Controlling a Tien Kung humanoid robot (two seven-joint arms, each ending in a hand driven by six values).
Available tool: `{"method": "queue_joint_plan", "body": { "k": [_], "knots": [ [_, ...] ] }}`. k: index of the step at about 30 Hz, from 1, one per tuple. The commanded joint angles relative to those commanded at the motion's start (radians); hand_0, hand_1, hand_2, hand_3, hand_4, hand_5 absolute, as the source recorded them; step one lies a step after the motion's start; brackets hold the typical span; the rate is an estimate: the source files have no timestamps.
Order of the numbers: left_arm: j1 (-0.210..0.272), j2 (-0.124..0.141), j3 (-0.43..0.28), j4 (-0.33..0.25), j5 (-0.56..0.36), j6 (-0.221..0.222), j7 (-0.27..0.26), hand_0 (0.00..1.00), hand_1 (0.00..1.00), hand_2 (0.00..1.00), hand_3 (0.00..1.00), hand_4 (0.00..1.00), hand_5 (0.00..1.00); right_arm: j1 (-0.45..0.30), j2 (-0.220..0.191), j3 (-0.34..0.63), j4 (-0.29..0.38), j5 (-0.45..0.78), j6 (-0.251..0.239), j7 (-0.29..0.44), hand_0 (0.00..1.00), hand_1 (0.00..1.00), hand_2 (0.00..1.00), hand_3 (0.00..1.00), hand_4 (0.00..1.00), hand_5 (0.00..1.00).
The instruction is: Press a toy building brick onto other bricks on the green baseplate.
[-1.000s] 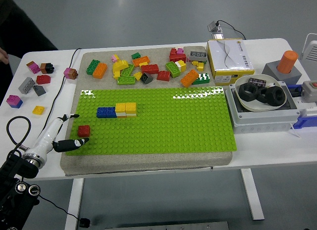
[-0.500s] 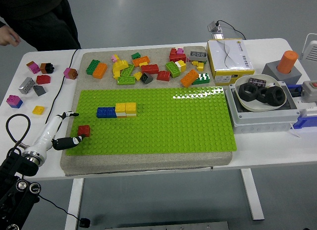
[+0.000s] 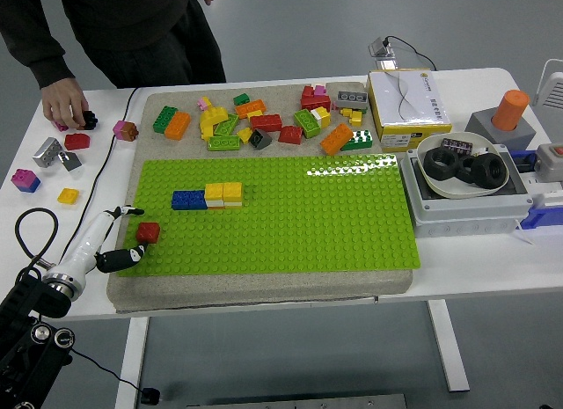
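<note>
While the left hand hovers at the green baseplate's left edge, a red brick sits just off its fingertips.
Fingers loosely spread, gripping nothing; one dark fingertip lies just beside the red brick, contact unclear. Blue and yellow bricks sit joined further up the plate. At the far left, a person's hand rests on loose bricks.

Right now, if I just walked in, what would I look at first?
Probably the big green baseplate in the middle, with a blue and yellow row of bricks on its left part. Behind it lies a colourful pile of loose bricks. At the left, the robot's left hand is by a red brick on the plate's edge, and a person's hand reaches onto the table's far left corner.
</note>
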Motion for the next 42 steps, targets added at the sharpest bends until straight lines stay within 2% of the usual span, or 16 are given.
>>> {"method": "queue_joint_plan", "body": {
  "k": [12,42],
  "knots": [
    [-0.001,0.008,0.012,0.001,-0.003,-0.002,0.002,0.998,0.955,0.912,0.753,0.65,0.002,-0.001,0.0,-0.004,0.0,-0.005,0.002,-0.002,0.578,0.578,0.638,0.645,0.649,0.776],
    [-0.001,0.006,0.011,0.004,-0.005,0.007,-0.007,0.998,0.95,0.909,0.748,0.638,0.002,0.001,-0.004,0.0,0.0,0.0,0.001,0.0,0.578,0.577,0.638,0.645,0.648,0.775]
  ]
}}
